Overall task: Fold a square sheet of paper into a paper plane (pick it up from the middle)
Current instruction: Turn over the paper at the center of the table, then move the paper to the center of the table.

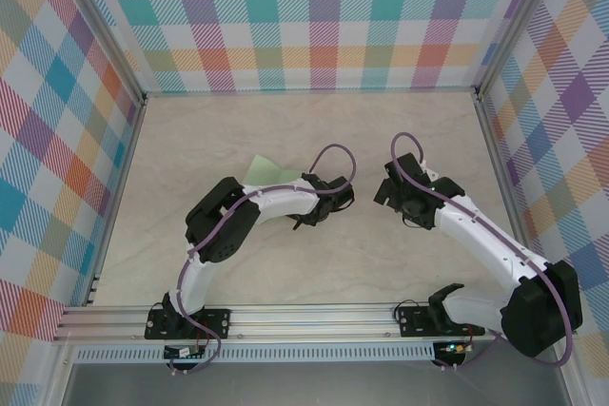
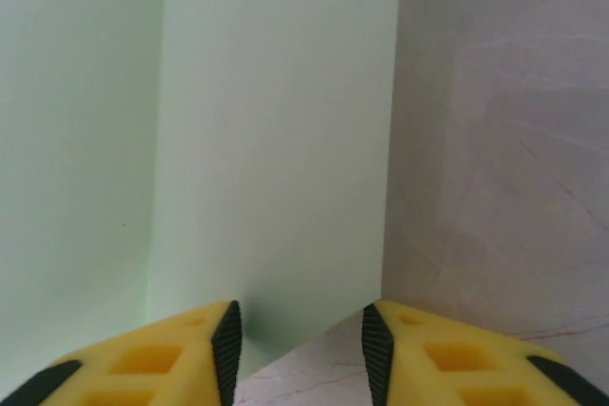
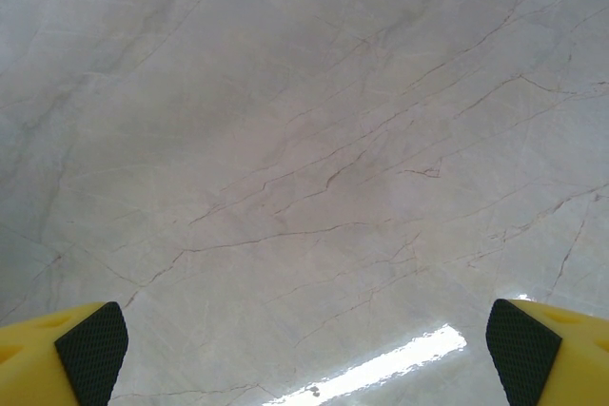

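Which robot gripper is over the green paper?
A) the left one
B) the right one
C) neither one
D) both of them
A: the left gripper hangs over the green paper, while the right gripper looks down on a bare part of the table.

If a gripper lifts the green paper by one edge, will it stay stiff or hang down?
The paper looks thin, so it probably droops. Its crease may stiffen it slightly. It likely slides easily on that smooth surface.

White arms, black joints, looping purple cables, yellow pincer fingers with black ribbed pads.
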You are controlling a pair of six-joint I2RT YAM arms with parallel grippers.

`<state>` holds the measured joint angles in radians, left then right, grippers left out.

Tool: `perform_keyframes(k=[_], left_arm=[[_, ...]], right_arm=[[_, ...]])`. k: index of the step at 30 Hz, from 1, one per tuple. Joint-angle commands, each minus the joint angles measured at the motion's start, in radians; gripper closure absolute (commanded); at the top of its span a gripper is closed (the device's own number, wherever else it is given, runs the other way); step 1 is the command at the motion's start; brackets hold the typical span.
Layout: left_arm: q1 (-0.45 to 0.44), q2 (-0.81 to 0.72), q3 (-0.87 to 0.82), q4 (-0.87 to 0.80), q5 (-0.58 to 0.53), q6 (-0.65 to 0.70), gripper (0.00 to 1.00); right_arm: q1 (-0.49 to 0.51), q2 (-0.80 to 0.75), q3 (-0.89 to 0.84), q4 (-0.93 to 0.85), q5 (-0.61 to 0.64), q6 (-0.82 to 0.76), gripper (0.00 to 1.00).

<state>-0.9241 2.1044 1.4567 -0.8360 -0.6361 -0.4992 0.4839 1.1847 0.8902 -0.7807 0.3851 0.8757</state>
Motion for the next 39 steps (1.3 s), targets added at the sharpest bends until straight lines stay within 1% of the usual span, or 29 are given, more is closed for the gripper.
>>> perform_keyframes(k=[1,3,8,12,14,17,20,22,26,29,33,35,39], left_arm=[[-0.007,-0.082,-0.03,0.049,0.065,0.0,0.53],[-0.003,-0.098,-0.033,0.054,0.09,0.0,0.51],[0.02,-0.17,-0.071,0.096,0.203,0.009,0.49],[0.022,-0.304,-0.105,0.15,0.319,0.03,0.47],[0.028,-0.384,-0.125,0.184,0.384,0.033,0.42],[0.064,-0.503,-0.179,0.245,0.479,0.018,0.34],[0.135,-0.606,-0.256,0.289,0.532,-0.027,0.25],[0.2,-0.657,-0.312,0.302,0.55,-0.062,0.21],[0.354,-0.727,-0.428,0.282,0.573,-0.138,0.11],[0.46,-0.756,-0.511,0.274,0.598,-0.175,0.02],[0.562,-0.785,-0.595,0.276,0.618,-0.207,0.0],[0.595,-0.803,-0.632,0.288,0.621,-0.221,0.0],[0.627,-0.819,-0.66,0.29,0.617,-0.226,0.0]], right_arm=[[-0.006,0.0,0.022,-0.025,0.013,0.0,0.0],[-0.007,0.004,0.032,-0.025,0.008,-0.005,0.0],[-0.007,0.009,0.053,-0.025,-0.004,-0.018,0.0],[-0.007,0.014,0.079,-0.013,-0.028,-0.057,0.0],[-0.007,0.031,0.1,0.004,-0.06,-0.092,0.0],[-0.005,0.088,0.142,0.062,-0.177,-0.166,0.0],[0.011,0.18,0.184,0.143,-0.324,-0.217,0.0],[0.048,0.254,0.227,0.187,-0.389,-0.235,0.03],[0.139,0.427,0.349,0.242,-0.471,-0.249,0.16],[0.206,0.538,0.44,0.283,-0.495,-0.246,0.21],[0.271,0.685,0.579,0.296,-0.522,-0.242,0.29],[0.293,0.762,0.65,0.289,-0.531,-0.235,0.32],[0.314,0.887,0.763,0.267,-0.546,-0.23,0.36]])
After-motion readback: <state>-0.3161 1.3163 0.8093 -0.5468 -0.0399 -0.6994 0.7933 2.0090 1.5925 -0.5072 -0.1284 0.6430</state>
